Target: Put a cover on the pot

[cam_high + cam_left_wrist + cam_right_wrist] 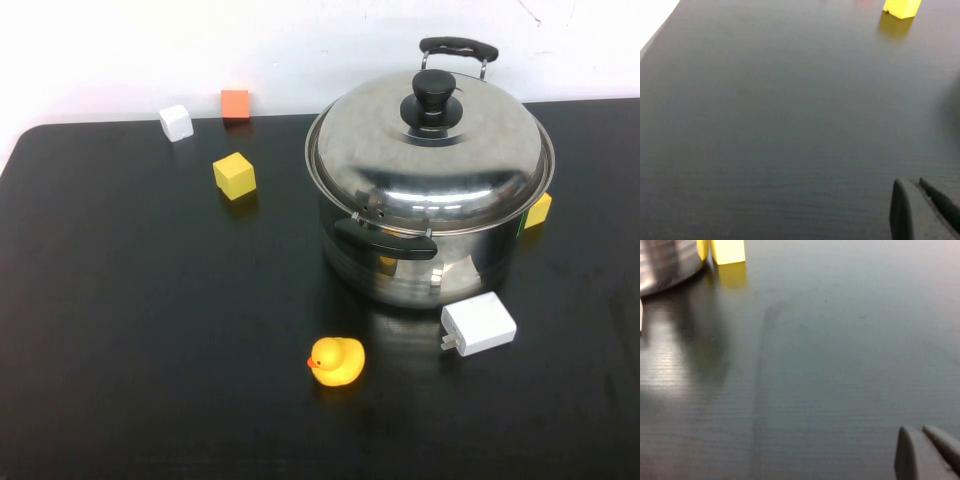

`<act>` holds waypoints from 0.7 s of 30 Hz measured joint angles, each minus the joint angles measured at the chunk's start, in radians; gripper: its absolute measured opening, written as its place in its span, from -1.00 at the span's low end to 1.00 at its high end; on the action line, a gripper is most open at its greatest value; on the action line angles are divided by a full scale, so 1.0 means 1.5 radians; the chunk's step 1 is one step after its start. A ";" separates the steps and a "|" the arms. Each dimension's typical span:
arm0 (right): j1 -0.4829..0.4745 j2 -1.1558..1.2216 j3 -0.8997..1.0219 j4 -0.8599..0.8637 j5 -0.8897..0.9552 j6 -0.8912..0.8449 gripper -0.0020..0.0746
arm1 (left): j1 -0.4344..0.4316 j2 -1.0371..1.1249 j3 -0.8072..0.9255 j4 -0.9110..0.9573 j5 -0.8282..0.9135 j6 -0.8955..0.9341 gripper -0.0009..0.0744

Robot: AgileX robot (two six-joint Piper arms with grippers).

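Looks like we're done: the pot (425,250) sits right of centre on the worktop (150,320) with its lid (430,150) seated. Left gripper (920,210) and right gripper (922,452) hover well above bare worktop, jaws together. Nothing left but staying parked.

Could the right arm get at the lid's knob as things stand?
Probably yes. The knob sits exposed atop the lid, which already covers the pot, with nothing above it. The right gripper is well above the table, out of the high view; the left gripper is also high, elsewhere.
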 joint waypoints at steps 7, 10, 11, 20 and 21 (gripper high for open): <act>0.000 0.000 0.000 0.000 0.000 0.000 -0.95 | 0.000 0.000 0.000 0.000 0.000 0.000 -0.98; 0.000 0.000 0.000 0.000 0.000 0.000 -0.95 | 0.000 0.000 0.000 0.000 0.000 0.000 -0.98; 0.000 0.000 0.000 0.000 0.000 0.000 -0.95 | 0.000 0.000 0.000 0.000 0.000 0.000 -0.98; 0.000 0.000 0.000 -0.017 0.000 -0.028 -0.95 | 0.000 0.000 0.000 0.000 0.000 0.001 -0.98; 0.000 0.000 0.000 -0.017 0.000 -0.029 -0.95 | 0.000 0.000 0.000 0.000 0.000 0.001 -0.98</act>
